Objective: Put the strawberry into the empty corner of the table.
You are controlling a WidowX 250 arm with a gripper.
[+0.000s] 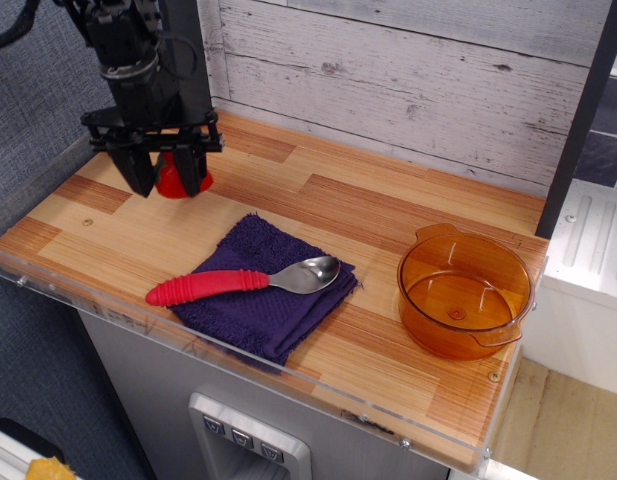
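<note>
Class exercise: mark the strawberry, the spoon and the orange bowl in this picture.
strawberry (172,182), camera view, red body between the gripper (166,184) fingers.
spoon (243,281), camera view, end of its red handle.
orange bowl (416,258), camera view, left rim.

Black arm reaching down from the far left, wrist held vertical. Gripper (165,183) pointing straight down over the left part of the table, its two dark fingers (140,175) parted only slightly and clamped on either side of the strawberry (171,181). Fingertips low, just above the tabletop.
</note>
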